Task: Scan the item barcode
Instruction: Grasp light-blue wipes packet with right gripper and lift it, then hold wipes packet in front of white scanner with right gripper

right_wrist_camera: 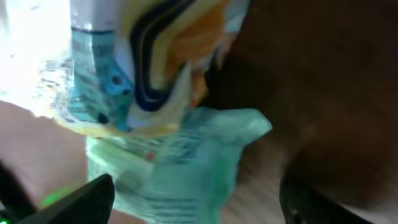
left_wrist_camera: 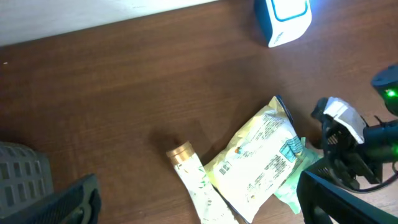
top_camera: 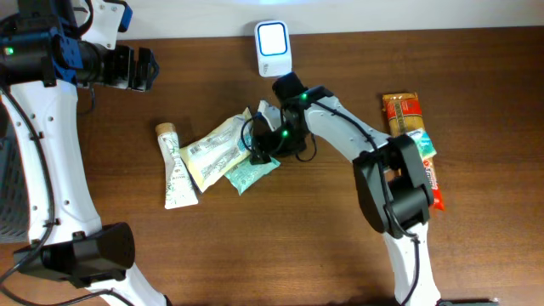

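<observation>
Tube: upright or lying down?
Lying down: tube rests lengthwise on the table, gold cap toward the far edge, beside the yellow pouch.

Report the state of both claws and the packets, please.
Left claw open, away from the packets. Right claw open over teal packet, nothing gripped. Yellow packet lies partly on the teal one; scanner unobstructed.

Robot lab bench set up as a mock checkout, wood-grain table [top_camera: 212, 255], white barcode scanner [top_camera: 272, 47] at back edge, loose retail snack packets [top_camera: 217, 151], white left arm [top_camera: 47, 144] and right arm [top_camera: 348, 136] mounted alongside
</observation>
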